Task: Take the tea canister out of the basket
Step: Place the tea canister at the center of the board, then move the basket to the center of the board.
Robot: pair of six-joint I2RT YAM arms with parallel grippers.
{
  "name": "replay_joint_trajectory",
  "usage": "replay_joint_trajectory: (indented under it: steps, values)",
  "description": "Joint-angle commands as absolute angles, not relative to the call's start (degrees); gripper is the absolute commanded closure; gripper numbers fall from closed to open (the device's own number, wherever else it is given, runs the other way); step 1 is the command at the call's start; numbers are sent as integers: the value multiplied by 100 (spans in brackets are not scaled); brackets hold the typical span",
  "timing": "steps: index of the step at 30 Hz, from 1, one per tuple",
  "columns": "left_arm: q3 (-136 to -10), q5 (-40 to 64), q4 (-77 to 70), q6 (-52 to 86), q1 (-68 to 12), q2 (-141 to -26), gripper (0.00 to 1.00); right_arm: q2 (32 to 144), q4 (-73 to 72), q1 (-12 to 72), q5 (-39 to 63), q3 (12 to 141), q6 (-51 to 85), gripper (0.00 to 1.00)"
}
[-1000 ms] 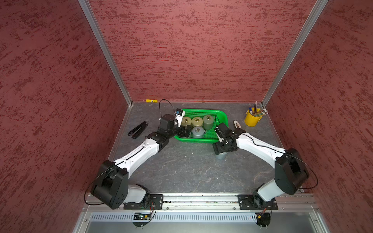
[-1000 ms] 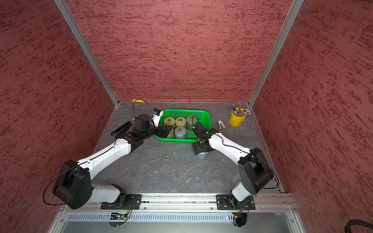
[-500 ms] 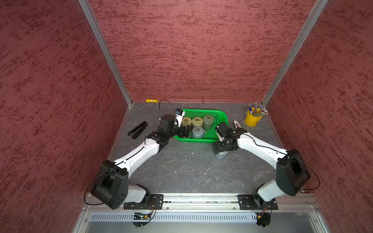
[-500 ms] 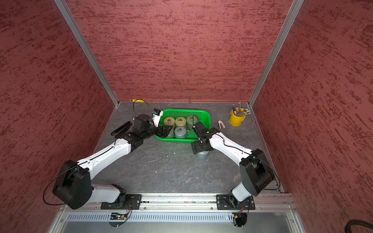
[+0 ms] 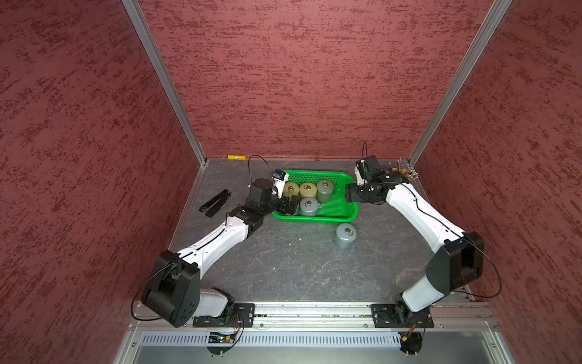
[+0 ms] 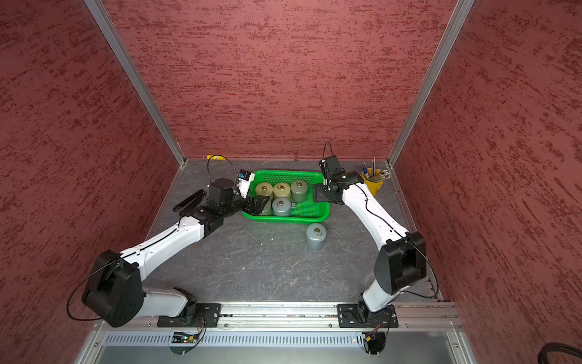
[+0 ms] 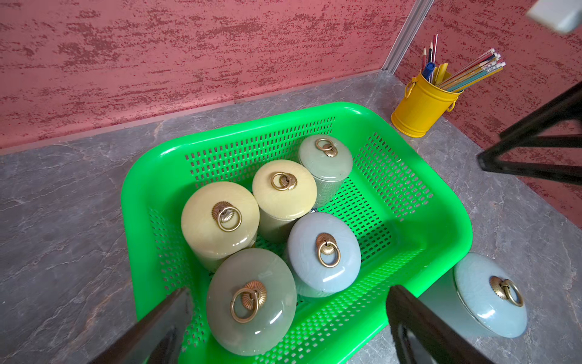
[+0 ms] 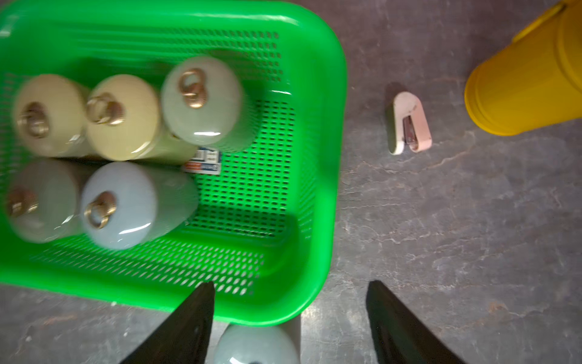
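The left claw (image 7: 288, 291) stands wide open, its 2 black fingers (image 7: 176, 302) set either side of a grey-green glazed tea canister with a brass ring handle (image 7: 252, 302). That jar stands upright in the near-left corner of the bright green perforated plastic basket (image 7: 252, 126). The spread looks chosen to clear the broad lid before dropping around the body. Whether the fingers are low enough to grip yet, I cannot tell.

The right claw (image 8: 289, 286) is parted and empty, hanging over the right end of the basket. There it stays clear of the left arm's reach, and it could steady the light plastic wall if the lift drags it.

5 canisters are in the basket, packed toward its left end and touching or nearly so:
- 2 yellow lidded canisters (image 7: 220, 217) in the far row, on the left.
- 1 pale green lidded canister (image 7: 326, 157) in the far row, to their right.
- 1 blue-grey lidded canister (image 7: 324, 252) in the near row, just beside the grey-green one.

1 more blue-grey tea canister (image 5: 345, 234) stands upright on the grey stone-patterned tabletop (image 5: 299, 268), just outside the basket's near-right corner. By my reading that part of the job is done.

The tight packing is probably why the corner jar is approached from the open outer side. A straight lift seems safest, since a tilt could knock its neighbour.
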State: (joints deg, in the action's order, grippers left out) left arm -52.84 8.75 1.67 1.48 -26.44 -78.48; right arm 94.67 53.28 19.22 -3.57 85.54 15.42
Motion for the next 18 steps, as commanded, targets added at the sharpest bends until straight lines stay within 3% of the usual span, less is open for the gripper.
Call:
replay_joint_trajectory:
  steps: [1, 5, 18]
  values:
    - [-5272, 825, 95, 62, -2654, -7668, 0, 9687, 5357, 1823, -226, 8689, 1425, 30]
    - [-5309, 861, 140, 76, -2646, -7660, 0, 10065, 5290, 1673, -16, 8963, 1348, 41]
    - [-5241, 853, 126, 73, -2619, -7581, 0, 10766, 5212, 1375, 109, 9275, 1066, 52]
